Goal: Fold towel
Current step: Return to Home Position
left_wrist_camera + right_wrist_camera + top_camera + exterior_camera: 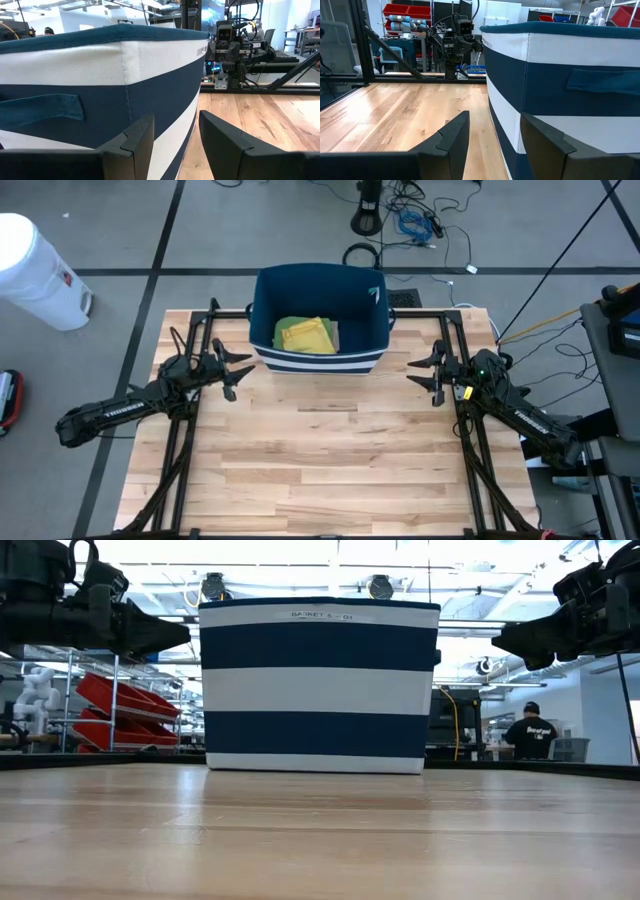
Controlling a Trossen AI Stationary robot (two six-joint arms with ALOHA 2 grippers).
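Yellow and green towels (306, 335) lie in striped bin (318, 361) at tabletop's (320, 460) far edge (left gripper (240, 373), right gripper (421, 377) flank it, fingers spread, empty).

Navy bin (318, 360) banded with broad white stripes — towels (305, 335) yellow and green — surface (330, 460) pale, streaked wood planks; fingers (137, 137) matte black.
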